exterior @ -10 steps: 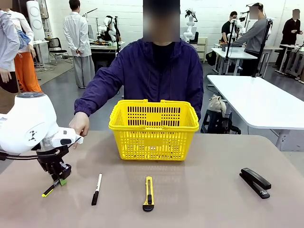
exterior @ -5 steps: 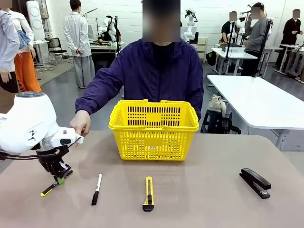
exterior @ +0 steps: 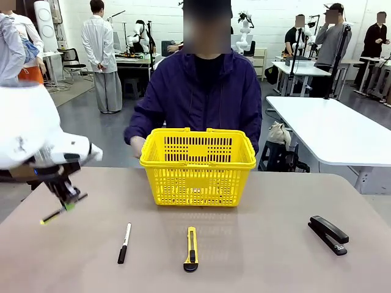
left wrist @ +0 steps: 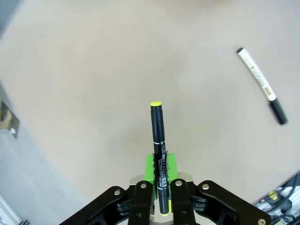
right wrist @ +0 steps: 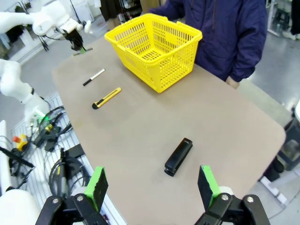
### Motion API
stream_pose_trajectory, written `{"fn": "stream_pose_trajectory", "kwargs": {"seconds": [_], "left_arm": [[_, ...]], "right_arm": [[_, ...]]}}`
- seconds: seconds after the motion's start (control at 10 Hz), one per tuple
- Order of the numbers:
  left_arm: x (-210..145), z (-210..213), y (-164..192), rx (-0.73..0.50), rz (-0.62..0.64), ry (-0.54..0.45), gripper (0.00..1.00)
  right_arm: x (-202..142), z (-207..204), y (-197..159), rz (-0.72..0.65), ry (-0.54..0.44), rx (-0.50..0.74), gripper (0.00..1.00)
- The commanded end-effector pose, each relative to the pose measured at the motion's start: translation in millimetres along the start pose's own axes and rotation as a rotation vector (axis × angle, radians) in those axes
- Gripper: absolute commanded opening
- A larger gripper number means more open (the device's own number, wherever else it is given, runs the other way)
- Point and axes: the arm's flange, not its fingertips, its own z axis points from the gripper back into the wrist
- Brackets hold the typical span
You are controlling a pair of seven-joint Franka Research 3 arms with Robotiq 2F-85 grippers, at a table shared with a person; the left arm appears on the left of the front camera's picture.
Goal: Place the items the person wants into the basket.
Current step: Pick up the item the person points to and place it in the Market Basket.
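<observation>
Fingers (left wrist: 150, 164) of the left gripper (left wrist: 160, 165) are pinched narrow on the black pen (left wrist: 158, 136), gripping it near its middle so that it sticks out on both sides of the green pads, with the yellow tip farthest from the wrist. From the front the pen hangs tilted in that grip, yellow end lowest, above the left part of the surface (exterior: 263, 256) and well apart from the basket (exterior: 197, 163). The right gripper (right wrist: 152, 183) stands with its fingers spread wide and nothing between them, high over the right side of the surface, where the black stapler (right wrist: 178, 156) lies flat below it. The white marker (exterior: 124, 243) and the yellow box cutter (exterior: 191, 248) lie side by side but apart on the near part of the surface, in front of the basket. The basket stands upright at the far middle, just in front of the person (exterior: 201, 91), whose hand (exterior: 137, 146) is close to its left rim; I cannot tell whether it touches.
</observation>
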Motion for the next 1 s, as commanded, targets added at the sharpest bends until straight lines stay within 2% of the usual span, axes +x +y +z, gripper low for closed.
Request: {"fn": "stream_pose_trajectory", "kwargs": {"seconds": [0.0,0.2,0.4,0.9], "left_arm": [[10.6,70.1,15.1,0.019,-0.024,-0.031,0.00],[20.8,119.2,21.1,0.011,-0.025,-0.034,0.00],[23.8,150.2,20.2,0.010,-0.034,-0.055,0.00],[19.4,151.4,18.8,0.031,-0.008,-0.059,0.00]], "right_arm": [[2.7,1.3,-1.1,0.013,-0.034,0.013,1.00],[2.7,1.3,-1.1,0.013,-0.034,0.013,1.00],[2.7,1.3,-1.1,0.013,-0.034,0.013,1.00],[2.7,1.3,-1.1,0.013,-0.034,0.013,1.00]]}}
